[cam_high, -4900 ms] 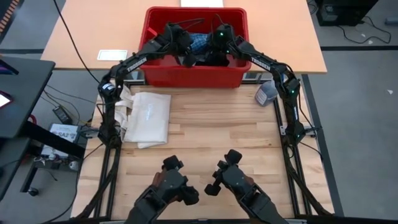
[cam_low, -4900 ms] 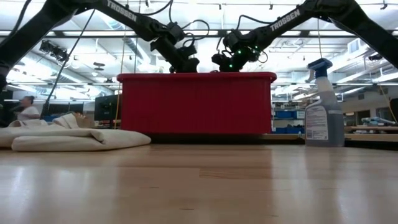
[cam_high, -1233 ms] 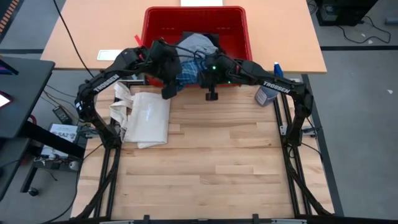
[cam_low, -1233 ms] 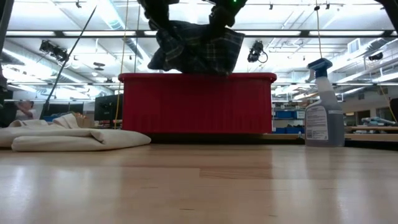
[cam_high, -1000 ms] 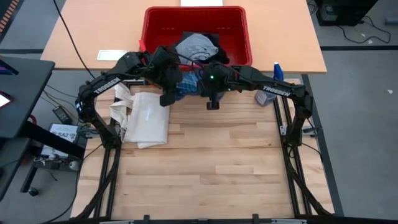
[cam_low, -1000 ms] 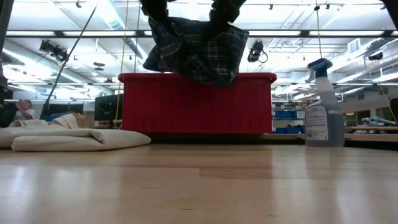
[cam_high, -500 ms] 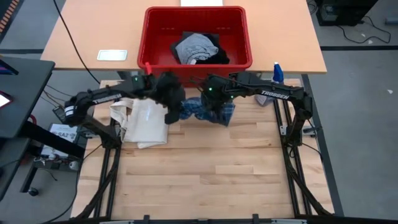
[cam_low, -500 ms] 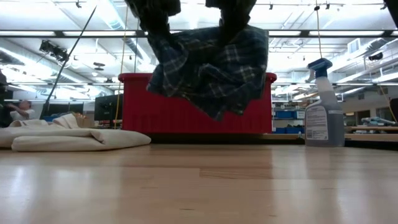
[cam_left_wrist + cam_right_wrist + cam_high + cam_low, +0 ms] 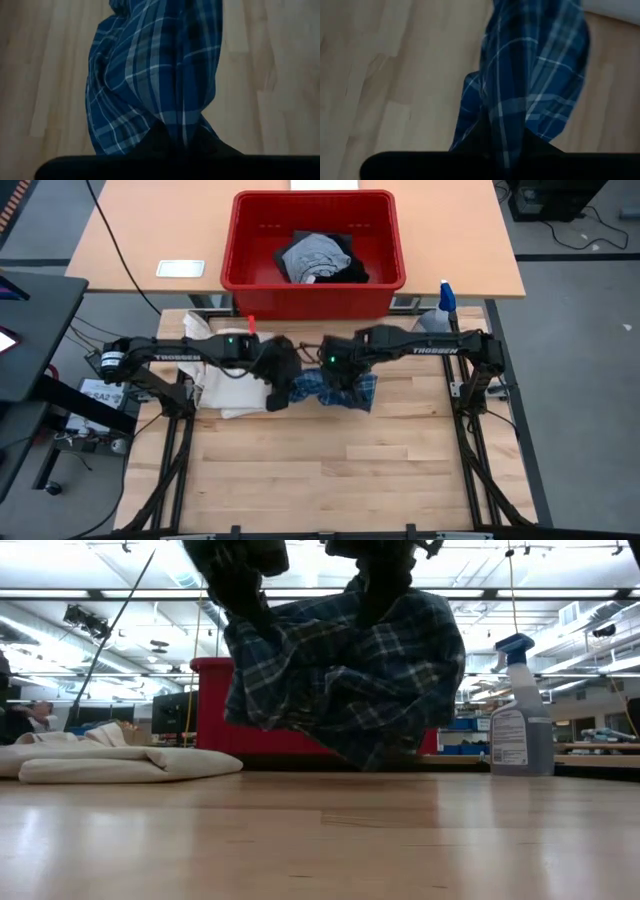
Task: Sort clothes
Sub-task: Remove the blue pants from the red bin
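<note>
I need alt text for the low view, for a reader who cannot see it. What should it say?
A blue-and-white plaid cloth hangs above the wooden table, held from above by two dark robot arms. Behind it stands a red bin, with a folded white bag to one side and a spray bottle to the other.

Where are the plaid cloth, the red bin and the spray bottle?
plaid cloth (image 9: 345,685), low view, middle of the hanging fabric
red bin (image 9: 243,278), high view, left rim
spray bottle (image 9: 520,730), low view, label
</note>
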Controlling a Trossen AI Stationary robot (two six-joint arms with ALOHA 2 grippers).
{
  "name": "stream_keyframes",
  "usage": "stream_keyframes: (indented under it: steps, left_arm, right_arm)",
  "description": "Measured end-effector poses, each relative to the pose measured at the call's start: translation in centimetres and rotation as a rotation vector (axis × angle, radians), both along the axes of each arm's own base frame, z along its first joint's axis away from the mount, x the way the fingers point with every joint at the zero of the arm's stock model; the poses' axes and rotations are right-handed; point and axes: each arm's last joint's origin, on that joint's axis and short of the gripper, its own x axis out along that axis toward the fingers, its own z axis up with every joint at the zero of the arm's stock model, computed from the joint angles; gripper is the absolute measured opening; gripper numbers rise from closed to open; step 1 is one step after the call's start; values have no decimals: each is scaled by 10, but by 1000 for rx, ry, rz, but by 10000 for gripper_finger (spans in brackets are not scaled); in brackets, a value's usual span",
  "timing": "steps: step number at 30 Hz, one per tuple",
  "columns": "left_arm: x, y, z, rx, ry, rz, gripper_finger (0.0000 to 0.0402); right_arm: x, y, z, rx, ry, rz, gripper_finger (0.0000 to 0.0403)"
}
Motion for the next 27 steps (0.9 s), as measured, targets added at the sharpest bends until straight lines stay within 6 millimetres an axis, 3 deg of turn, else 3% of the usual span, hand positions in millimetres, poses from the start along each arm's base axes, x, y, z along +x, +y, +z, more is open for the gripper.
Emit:
stream_keyframes:
  steps: [8,18,27]
  left_arm:
    - [-3,-28,-4,-12,67,7,25]
    - [2,-87,-16,-94,108,27,25]
    - [-7,-144,-24,-114,114,50,25]
  right_arm:
    - [8,33,-27,-15,-46,73,23]
    - [3,80,-29,-68,-49,141,26]
    - [1,128,-27,-32,-130,207,28]
